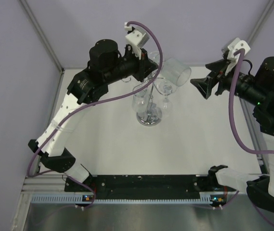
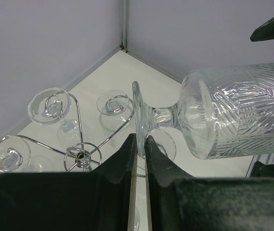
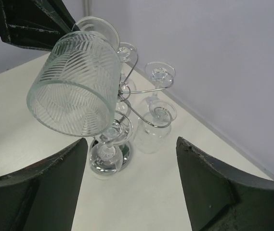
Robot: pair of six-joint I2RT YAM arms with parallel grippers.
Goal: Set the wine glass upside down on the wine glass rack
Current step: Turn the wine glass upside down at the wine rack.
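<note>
hard to read first:
- top view: the wine glass rack [image 1: 149,117] is a tangle of thin wire and clear glass. only its round mirrored base reads cleanly.
- the fingertips of the left pincer [image 1: 150,63] are lost against that clutter.
- left wrist view: the rack's base is hidden behind the pincer body. only the hub and scroll arms [image 2: 81,156] show.
- same view: the wine glass [image 2: 238,115] is cut off by the right edge, so its rim is out of sight.
- right wrist view: the left arm is cropped at the top left corner, and the bowl [image 3: 74,82] covers its own stem.

wine glass and pincers:
- the glass is in the air above the desk [image 1: 103,144], lying on its side. in the top view it sits at about 1 o'clock from the rack's base [image 1: 176,71].
- the left pincer [image 2: 140,144] is clamped on the edge of the glass's foot disc. the disc stands up at 12 o'clock from the fingers, with the stem and ribbed bowl running to 3 o'clock.
- other glasses [image 2: 50,106] hang foot-up in the scroll arms, at 9 to 10 o'clock of the held foot.
- the right pincer [image 1: 200,87] is at 4 o'clock of the bowl and apart from it. its fingers [image 3: 45,192] are spread wide and hold nothing, and the bowl's mouth faces them.
</note>
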